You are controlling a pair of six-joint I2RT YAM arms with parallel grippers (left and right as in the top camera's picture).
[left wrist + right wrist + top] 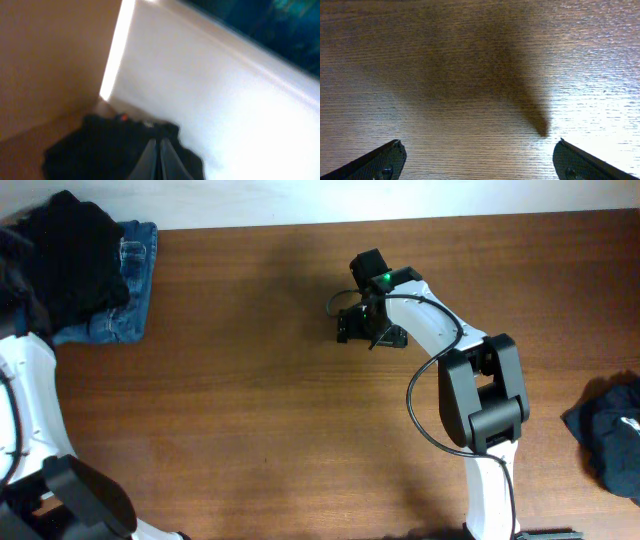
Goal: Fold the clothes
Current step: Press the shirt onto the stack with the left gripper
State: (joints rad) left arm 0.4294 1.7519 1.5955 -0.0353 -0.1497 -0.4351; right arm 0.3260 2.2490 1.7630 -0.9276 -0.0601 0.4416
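- Two arms work at a wooden desk (pixel 250 410), the left one reaching to its far left corner and the right one stretched out over the middle.
- A heap of black clothes (pixel 75 250) sits in that far left corner. It lies on top of folded blue jeans (pixel 125 310), which stick out on the heap's right side.
- In the blurred left wrist view, the left gripper (pixel 160 152) has its jaws pressed together, with the tips raised well above the desk. I cannot tell whether any fabric is caught between them.
- Behind the heap in that view rises a pale wall (pixel 210 85).
- The right gripper (pixel 479 145) hangs over bare wood with its jaws spread wide and nothing between them. Its shadow falls on the grain below.
- Seen from overhead, the right gripper is well apart from every garment.
- Another dark garment (pixel 610 435) lies crumpled at the right edge of the desk, beside the right arm's base.
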